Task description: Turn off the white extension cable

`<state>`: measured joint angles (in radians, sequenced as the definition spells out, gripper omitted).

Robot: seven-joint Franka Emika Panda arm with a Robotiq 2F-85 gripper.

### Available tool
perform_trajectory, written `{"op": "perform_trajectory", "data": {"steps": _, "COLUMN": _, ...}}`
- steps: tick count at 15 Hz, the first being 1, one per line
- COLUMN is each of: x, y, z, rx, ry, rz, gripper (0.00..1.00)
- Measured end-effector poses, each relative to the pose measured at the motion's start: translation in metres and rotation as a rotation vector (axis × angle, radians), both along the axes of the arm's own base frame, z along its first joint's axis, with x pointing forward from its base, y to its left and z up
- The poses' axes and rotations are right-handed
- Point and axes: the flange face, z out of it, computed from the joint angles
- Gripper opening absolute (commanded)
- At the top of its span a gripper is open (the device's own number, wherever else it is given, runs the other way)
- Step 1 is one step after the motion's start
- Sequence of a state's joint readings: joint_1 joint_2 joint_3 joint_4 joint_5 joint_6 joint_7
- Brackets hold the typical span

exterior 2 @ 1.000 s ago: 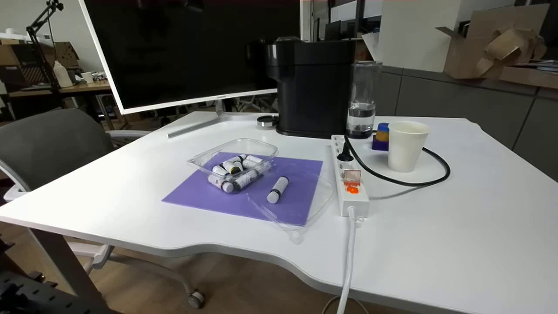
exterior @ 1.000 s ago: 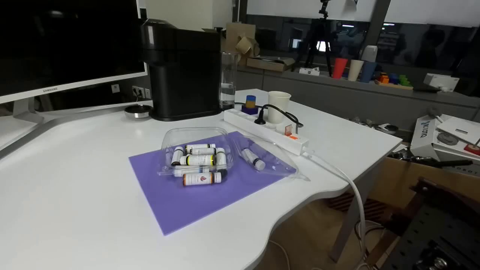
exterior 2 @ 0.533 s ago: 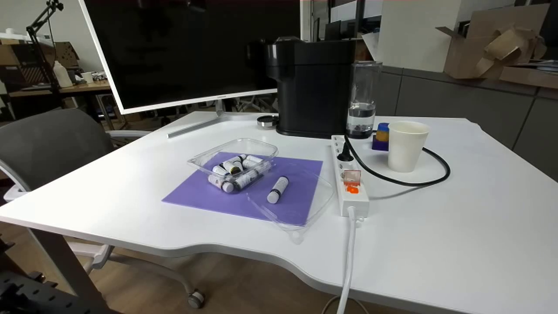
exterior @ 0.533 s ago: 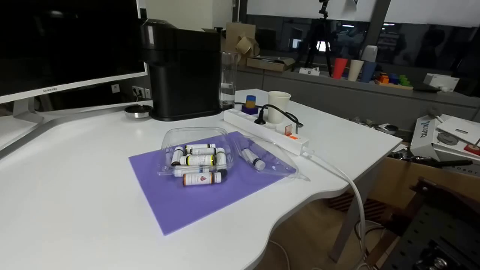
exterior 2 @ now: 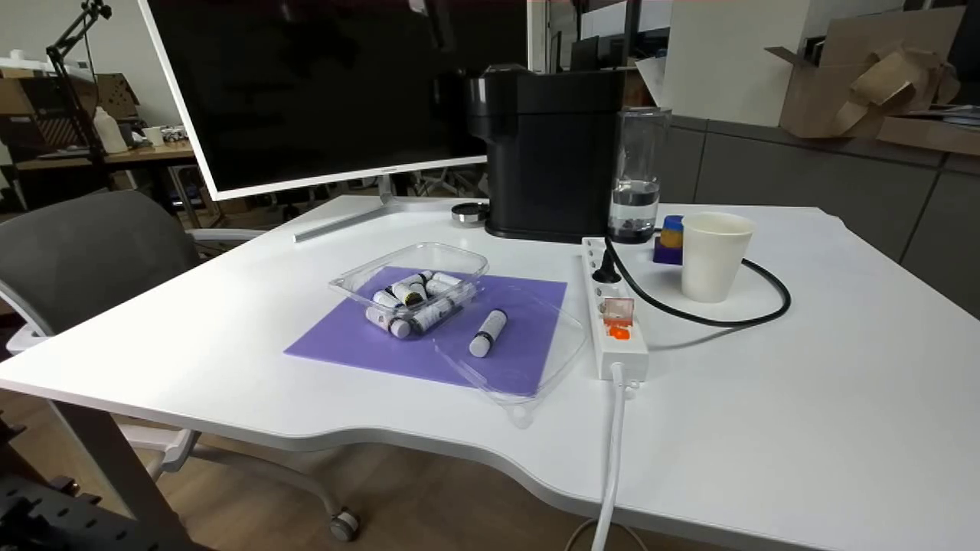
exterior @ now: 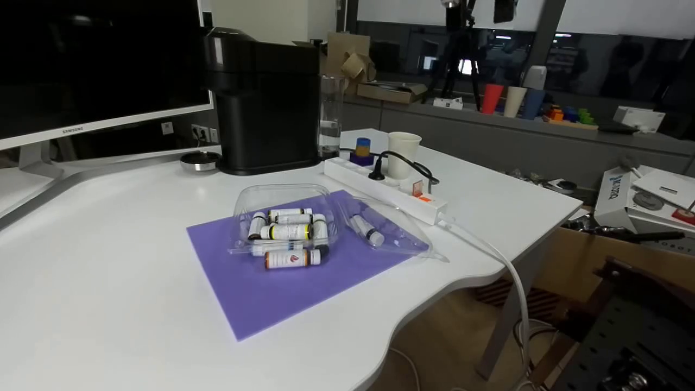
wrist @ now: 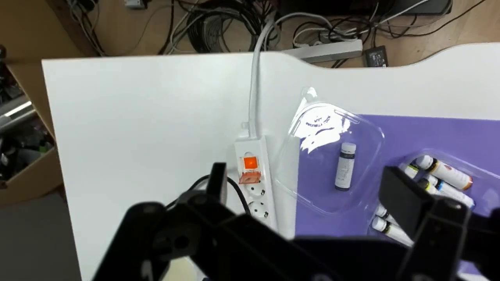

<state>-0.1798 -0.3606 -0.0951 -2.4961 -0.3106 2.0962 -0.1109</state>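
Observation:
The white extension cable is a long flat power strip lying on the table in both exterior views [exterior: 361, 182] [exterior 2: 622, 356]. Its end with the switch shows in the wrist view [wrist: 247, 146]. The switch [wrist: 250, 162] is bright orange, with a reddish see-through flap [wrist: 250, 178] standing beside it. A black plug [exterior 2: 607, 269] sits in a socket. The white cord [wrist: 254, 89] runs off the table edge. My gripper [wrist: 308, 183] is open and empty, well above the table. Its fingertips just show at the top edge of an exterior view [exterior: 480, 10].
A clear tray of small bottles [exterior 2: 413, 298] and a clear lid with a bottle [wrist: 345, 166] lie on a purple mat [exterior: 277, 304] beside the strip. A white cup [exterior 2: 713, 256] and a black cord stand across from it. A black coffee machine [exterior: 269, 108] stands behind.
My gripper has come lower, and its dark fingertips now show at the top edge of an exterior view. The things on the table have not moved.

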Motion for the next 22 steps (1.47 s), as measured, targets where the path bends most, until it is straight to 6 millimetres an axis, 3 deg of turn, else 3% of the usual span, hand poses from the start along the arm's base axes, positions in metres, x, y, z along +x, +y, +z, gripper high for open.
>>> {"op": "perform_trajectory", "data": {"steps": 5, "x": 0.039, "y": -0.051, "z": -0.028, "rx": 0.004, "ry": -0.033, "rz": 0.142, "gripper": 1.00}}
{"op": "perform_trajectory", "data": {"steps": 9, "x": 0.063, "y": -0.083, "z": -0.063, "rx": 0.000, "ry": -0.003, "rz": 0.223, "gripper": 1.00}}
{"op": "perform_trajectory", "data": {"steps": 12, "x": 0.072, "y": -0.091, "z": -0.087, "rx": 0.017, "ry": 0.072, "rz": 0.323, "gripper": 1.00}}
{"op": "perform_trajectory", "data": {"steps": 18, "x": 0.078, "y": -0.087, "z": -0.095, "rx": 0.002, "ry": 0.028, "rz": 0.358, "gripper": 1.00}}
{"op": "perform_trajectory", "data": {"steps": 19, "x": 0.078, "y": -0.084, "z": -0.100, "rx": -0.006, "ry": -0.008, "rz": 0.370, "gripper": 0.75}}
{"op": "perform_trajectory", "data": {"steps": 20, "x": 0.077, "y": -0.082, "z": -0.106, "rx": -0.011, "ry": -0.046, "rz": 0.380, "gripper": 0.74}}
{"op": "perform_trajectory", "data": {"steps": 22, "x": 0.074, "y": -0.078, "z": -0.124, "rx": -0.003, "ry": -0.100, "rz": 0.380, "gripper": 0.59}}
